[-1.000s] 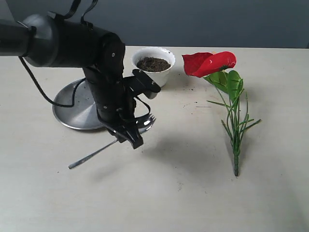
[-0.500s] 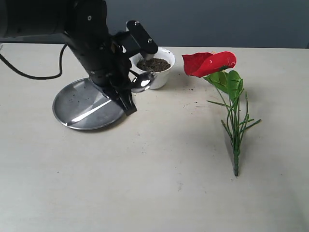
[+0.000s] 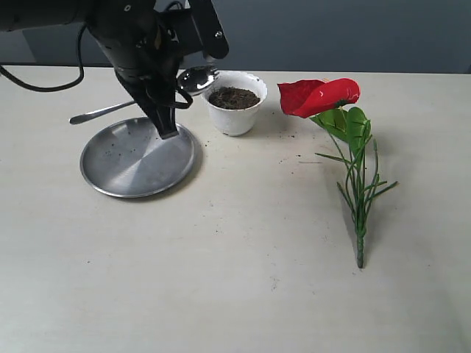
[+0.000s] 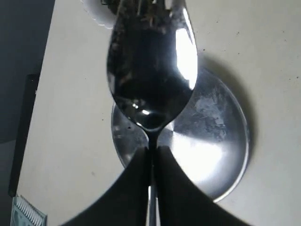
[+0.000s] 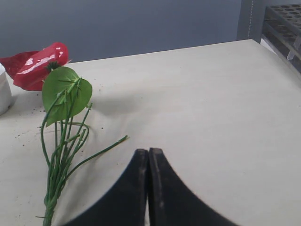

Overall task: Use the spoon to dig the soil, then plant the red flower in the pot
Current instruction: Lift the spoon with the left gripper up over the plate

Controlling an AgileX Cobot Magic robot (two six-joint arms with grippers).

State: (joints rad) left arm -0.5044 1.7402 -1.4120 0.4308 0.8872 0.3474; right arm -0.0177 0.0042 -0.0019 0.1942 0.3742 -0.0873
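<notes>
Slim, shiny metal spoon is gripped at the neck by left claw, its oval bowl held beside the scalloped white pot of crumbly dark soil. Glossy red flower is laid flat on the matte desk. Right claw is clenched, with nothing held.

this looks like a robotics lab bench, not a home. a bare beige table stands before a plain grey-blue wall, with a black, cabled robot arm over it. just off the table's edge sits a gridded rack like those for test tubes.
</notes>
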